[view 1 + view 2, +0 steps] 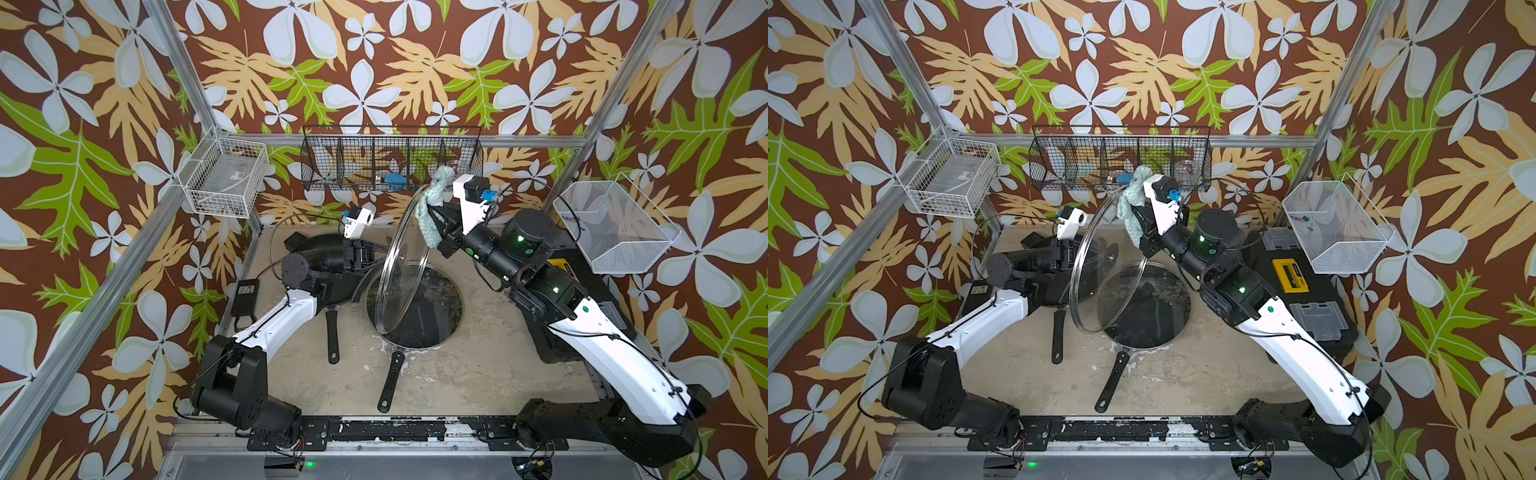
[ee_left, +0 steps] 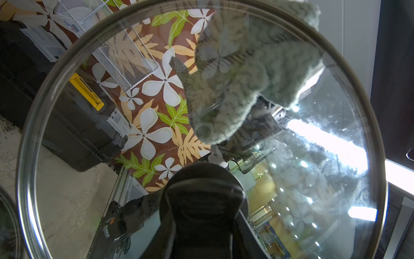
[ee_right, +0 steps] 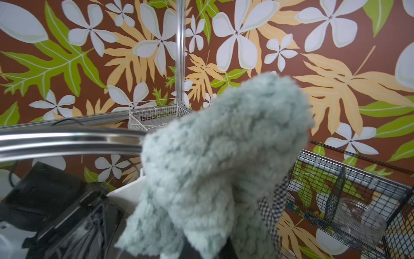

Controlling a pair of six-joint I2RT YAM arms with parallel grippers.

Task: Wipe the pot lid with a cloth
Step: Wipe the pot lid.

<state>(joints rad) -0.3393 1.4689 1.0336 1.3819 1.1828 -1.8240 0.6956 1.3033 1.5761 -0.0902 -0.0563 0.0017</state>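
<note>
Mid-wipe; lower glass likely left.
My left gripper [image 1: 372,254] clamps the clear-glass, silver-rimmed pot lid [image 1: 405,270]; my right gripper [image 1: 435,218] pinches the fluffy mint cloth [image 1: 428,226] at its top.

The pot lid [image 1: 405,266], standing on edge, walls off the centre of the desk [image 1: 478,374] along the 12-to-6 o'clock line, a lidded pan [image 1: 442,307] lies below it, a pan handle [image 1: 390,382] juts at 6 o'clock, a second pan handle [image 1: 331,336] at 9 o'clock, a black toolbox [image 1: 1320,307] fills 3 o'clock, and bare room lies at 5 o'clock.

L gripper [image 1: 1077,254] holds pot lid [image 1: 1098,289] on edge above smaller lid [image 1: 1156,318]; R gripper [image 1: 1137,215] w/ cloth [image 1: 1128,205] against its top rim.
</note>
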